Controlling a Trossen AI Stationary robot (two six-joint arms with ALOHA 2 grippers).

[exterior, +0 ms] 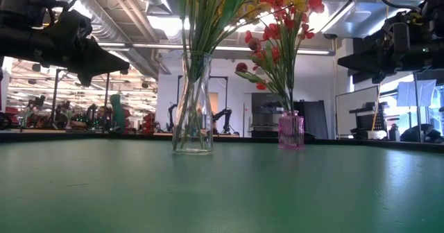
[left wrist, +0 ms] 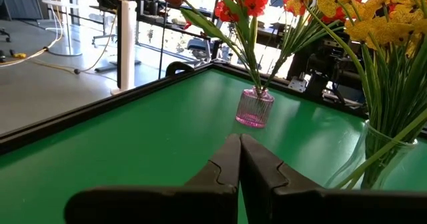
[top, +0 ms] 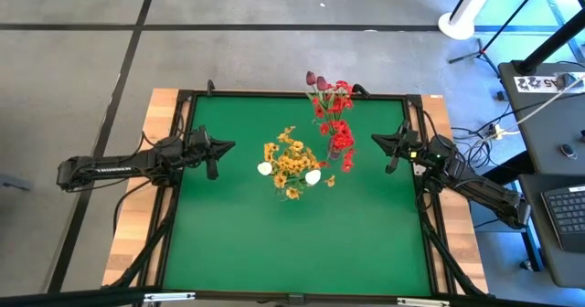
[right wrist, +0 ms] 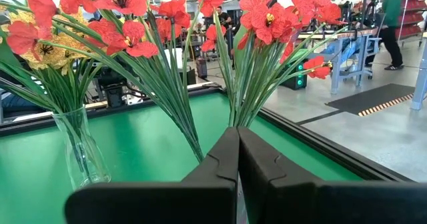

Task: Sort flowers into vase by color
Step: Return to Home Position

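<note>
The left hand [top: 227, 147] and right hand [top: 377, 141] were both clenched empty, well apart on either side of the violet vase [exterior: 291, 130], the right hand nearer, red flowers [top: 340, 138] upright within.

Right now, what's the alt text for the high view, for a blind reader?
Two bunches of flowers stand on a green table: yellow and white flowers near the middle, with red flowers just above and right of them in the picture. The left gripper and right gripper, both shut, point inward from either side, clear of the flowers.
</note>
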